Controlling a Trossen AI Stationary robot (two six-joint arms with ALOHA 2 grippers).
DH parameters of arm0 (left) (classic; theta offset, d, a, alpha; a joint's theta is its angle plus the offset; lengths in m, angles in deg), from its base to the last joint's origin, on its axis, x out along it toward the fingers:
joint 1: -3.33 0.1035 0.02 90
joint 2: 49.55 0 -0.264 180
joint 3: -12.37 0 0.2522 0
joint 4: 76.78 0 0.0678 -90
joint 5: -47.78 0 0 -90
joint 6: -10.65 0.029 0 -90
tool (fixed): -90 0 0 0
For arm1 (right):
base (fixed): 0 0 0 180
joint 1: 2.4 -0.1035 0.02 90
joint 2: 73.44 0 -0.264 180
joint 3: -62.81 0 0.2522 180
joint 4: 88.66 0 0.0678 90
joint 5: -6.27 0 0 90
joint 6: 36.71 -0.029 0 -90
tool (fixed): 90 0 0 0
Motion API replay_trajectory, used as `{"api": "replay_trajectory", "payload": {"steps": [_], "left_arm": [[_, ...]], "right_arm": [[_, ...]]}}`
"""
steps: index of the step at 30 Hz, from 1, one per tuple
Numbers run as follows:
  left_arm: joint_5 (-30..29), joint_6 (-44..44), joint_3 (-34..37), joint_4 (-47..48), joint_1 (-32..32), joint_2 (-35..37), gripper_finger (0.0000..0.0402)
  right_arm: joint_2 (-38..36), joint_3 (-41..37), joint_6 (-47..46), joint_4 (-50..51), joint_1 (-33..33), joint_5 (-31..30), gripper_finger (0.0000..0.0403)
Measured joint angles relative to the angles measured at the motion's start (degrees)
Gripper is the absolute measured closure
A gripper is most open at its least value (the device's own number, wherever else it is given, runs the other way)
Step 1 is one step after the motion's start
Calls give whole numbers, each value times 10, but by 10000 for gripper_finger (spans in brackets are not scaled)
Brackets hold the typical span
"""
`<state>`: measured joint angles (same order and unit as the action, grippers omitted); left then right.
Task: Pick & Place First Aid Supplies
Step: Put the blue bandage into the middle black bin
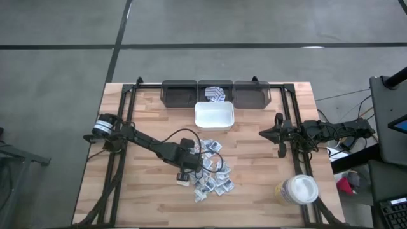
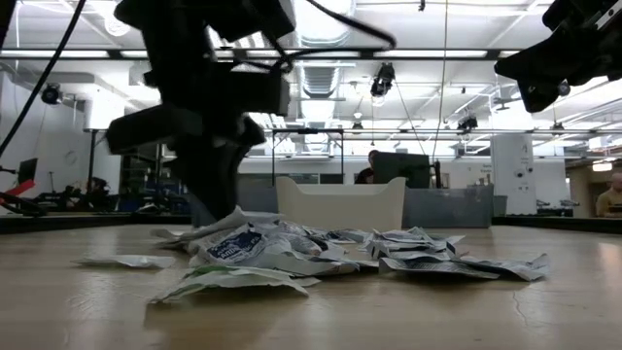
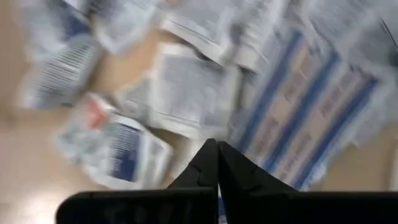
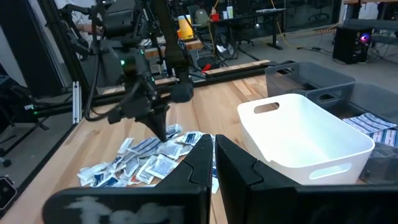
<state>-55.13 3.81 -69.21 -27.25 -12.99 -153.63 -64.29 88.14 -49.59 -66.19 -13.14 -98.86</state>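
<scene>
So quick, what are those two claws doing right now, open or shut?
Left gripper: shut, down in the pile of sachets; whether it pinches one cannot be told.
Right gripper: shut, empty, waiting off to the right.

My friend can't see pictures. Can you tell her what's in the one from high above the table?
The left gripper, shut, reaches down into a pile of small sachets on a wooden table. A white bin sits behind, and the right gripper waits aside.
</scene>
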Motion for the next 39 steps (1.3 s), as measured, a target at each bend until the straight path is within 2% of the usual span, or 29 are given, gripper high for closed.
{"api": "replay_trajectory", "payload": {"steps": [3,9,13,17,21,24,31,39], "left_arm": [[-16,3,-20,7,1,1,400],[-9,6,-42,9,0,1,401],[65,-6,-43,9,1,1,401],[126,-120,-43,9,0,1,389],[164,-264,-49,11,1,1,366],[182,-330,-58,7,1,2,348],[179,-421,-74,-18,1,2,318],[138,-498,-80,-19,2,0,280]], "right_arm": [[0,0,0,0,0,0,385],[0,0,0,0,0,0,385],[0,0,0,0,0,0,385],[0,0,0,0,0,0,385],[0,0,0,0,0,0,385],[0,0,0,0,0,0,385],[0,0,0,0,0,0,385],[0,0,-2,0,0,0,385]]}}
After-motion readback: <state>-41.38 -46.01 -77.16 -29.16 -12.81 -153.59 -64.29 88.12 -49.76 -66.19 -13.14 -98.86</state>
